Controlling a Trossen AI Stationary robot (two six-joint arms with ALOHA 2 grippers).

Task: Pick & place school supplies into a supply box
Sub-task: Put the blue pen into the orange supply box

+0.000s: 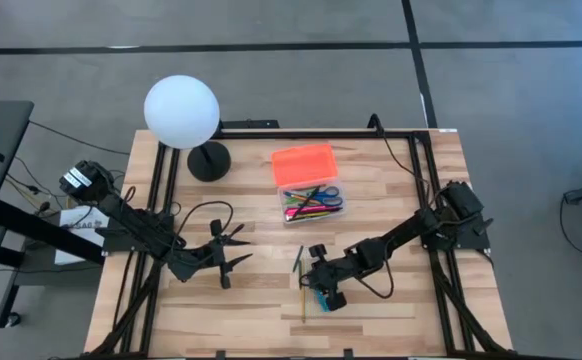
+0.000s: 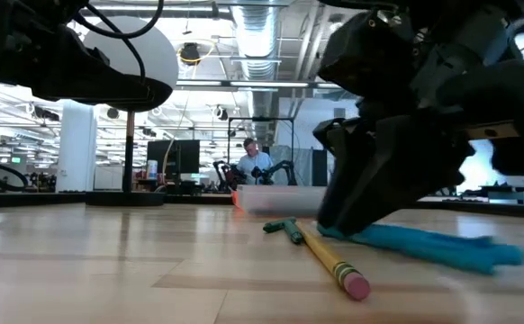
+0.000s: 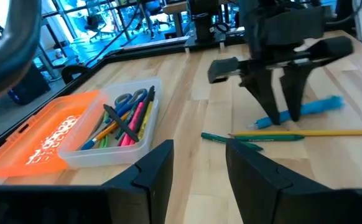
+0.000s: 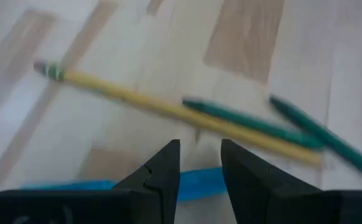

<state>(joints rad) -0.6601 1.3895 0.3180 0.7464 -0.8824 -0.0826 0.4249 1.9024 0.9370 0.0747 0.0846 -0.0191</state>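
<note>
The clear supply box (image 1: 280, 205) stands open on the table's far middle, with pens, markers and blue-handled scissors (image 3: 128, 98) inside. Its orange lid (image 1: 304, 163) lies against its far side. A blue marker (image 3: 311, 107), a yellow pencil (image 1: 303, 295) and green pens (image 3: 231, 138) lie on the table near the front centre. My right gripper (image 4: 199, 155) is open and points down at the blue marker (image 4: 63, 185). My left gripper (image 1: 236, 250) is open and hovers to the left of these, touching nothing. My right gripper comes from above, with its fingers (image 3: 271, 115) down at one end of the blue marker (image 2: 370, 236), which lies flat on the table. Whether the fingers touch the marker, I cannot tell.
A white globe lamp (image 1: 181, 112) on a black base stands at the far left of the table. A black frame (image 1: 411, 135) with cables runs along the table's edges. Bare wood lies between my left gripper and the pencil. A person (image 2: 251, 157) sits in the room beyond.
</note>
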